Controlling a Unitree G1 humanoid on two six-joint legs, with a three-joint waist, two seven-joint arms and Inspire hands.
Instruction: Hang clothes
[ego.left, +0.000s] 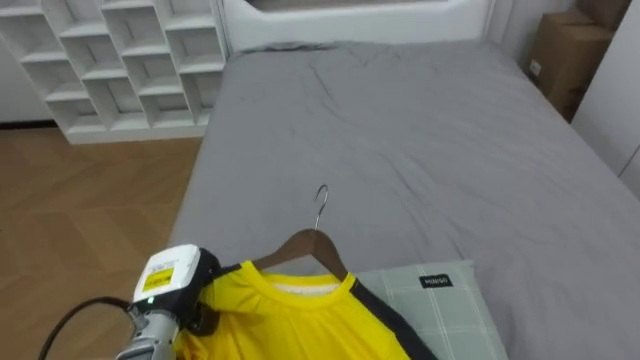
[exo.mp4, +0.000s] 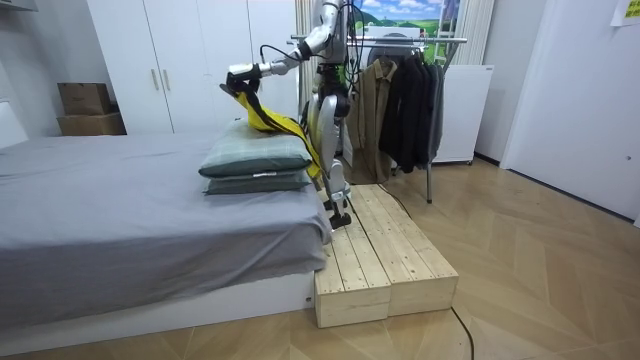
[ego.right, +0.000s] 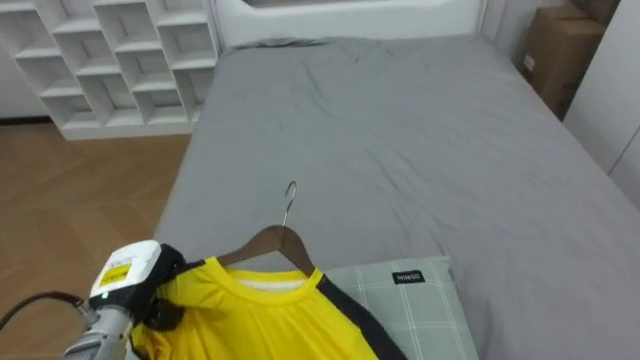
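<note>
— Well, held where?
— Over the near end of the grey-sheeted bed (ego.left: 400, 120), on a brown wooden hanger (ego.left: 314, 248): yellow dark-trimmed shirt (ego.left: 300, 322), left shoulder clamped by curled fingers of the left hand (ego.left: 195, 295).
— Risk?
— Might slide off the hanger: one-sided grip, easy tilt.

Nothing here is legible to me. The small dark label (ego.left: 435, 281) on the green checked pillow (ego.left: 450, 320) carries pale lettering, too small to make out. The white tag on the back of my left hand (ego.left: 188, 296) has fine print and a yellow mark, unreadable. The cardboard box (ego.left: 572, 50) bears a white sticker (ego.left: 535, 68), blurred.
</note>
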